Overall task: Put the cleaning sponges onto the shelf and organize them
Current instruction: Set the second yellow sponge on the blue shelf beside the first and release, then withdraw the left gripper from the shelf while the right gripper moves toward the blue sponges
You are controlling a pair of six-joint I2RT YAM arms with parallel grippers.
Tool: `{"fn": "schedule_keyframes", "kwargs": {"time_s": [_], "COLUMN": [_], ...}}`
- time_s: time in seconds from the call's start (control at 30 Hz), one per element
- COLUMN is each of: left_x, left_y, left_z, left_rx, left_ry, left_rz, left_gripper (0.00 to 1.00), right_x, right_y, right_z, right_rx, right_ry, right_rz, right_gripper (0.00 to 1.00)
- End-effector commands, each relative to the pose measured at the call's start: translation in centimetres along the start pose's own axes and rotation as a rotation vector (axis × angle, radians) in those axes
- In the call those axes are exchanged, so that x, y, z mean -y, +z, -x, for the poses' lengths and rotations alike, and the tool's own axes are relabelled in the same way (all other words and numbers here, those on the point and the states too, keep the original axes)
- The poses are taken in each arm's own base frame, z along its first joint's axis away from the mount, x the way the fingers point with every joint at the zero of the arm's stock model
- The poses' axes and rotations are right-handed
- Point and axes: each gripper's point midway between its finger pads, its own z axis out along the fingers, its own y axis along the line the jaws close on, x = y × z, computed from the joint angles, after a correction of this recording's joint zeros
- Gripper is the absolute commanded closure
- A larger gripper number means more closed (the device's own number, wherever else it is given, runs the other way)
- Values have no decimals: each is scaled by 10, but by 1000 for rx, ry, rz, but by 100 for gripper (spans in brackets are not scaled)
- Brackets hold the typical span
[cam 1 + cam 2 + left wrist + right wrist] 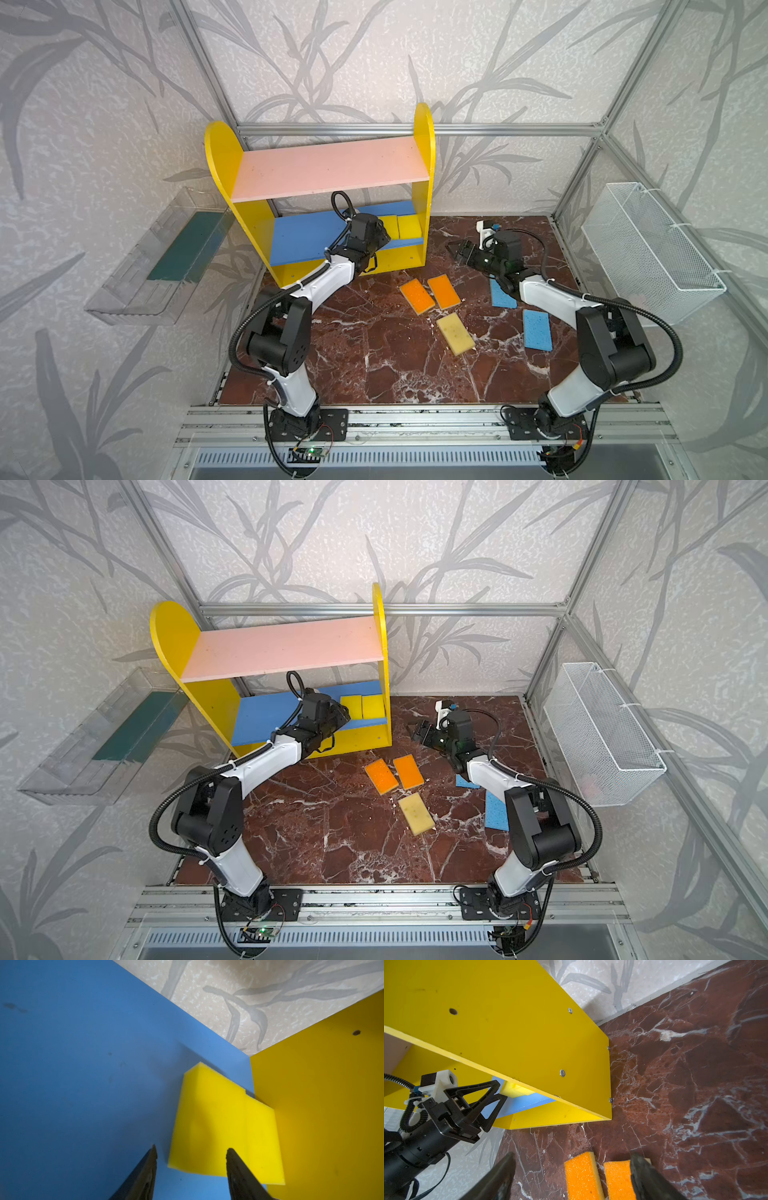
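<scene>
A red-brown marble counter (395, 365) fills the middle of both top views. At nine o'clock, off its edge, a clear plastic tray (124, 299) sits against the wall, with a dark green liner (187, 245) lying in it. At three o'clock a white wire mesh basket (648, 253) hangs beside the aluminium frame (498, 129). Grey leaf-patterned wallpaper (353, 62) covers the walls at twelve o'clock and on both sides.

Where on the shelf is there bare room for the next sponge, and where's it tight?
Pink upper board: bare end to end. Blue middle board: bare from the left panel to the left gripper; its right end is crowded, two yellow sponges against the right panel. On the table, orange sponges, pale sponge and blue sponges cluster centre-right; the near side is bare.
</scene>
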Motion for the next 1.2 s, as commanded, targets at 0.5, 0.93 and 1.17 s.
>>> {"fn": "schedule_keyframes", "kwargs": {"time_s": [0.5, 0.93, 1.17], "left_x": [32, 20, 7], "left_y": [7, -22, -56], "left_z": [-15, 0, -10], "left_rx": [-111, -73, -64], "left_ry": [79, 105, 108], "left_rz": [-116, -88, -103], "left_gripper": [43, 1, 1], "right_x": [5, 8, -11], "right_y": [6, 1, -16], "right_z": [-3, -5, -14], "right_rx": [-11, -22, -58], "right_ry": [-1, -8, -45], "right_rz": [9, -15, -33], "right_gripper": [16, 16, 15]}}
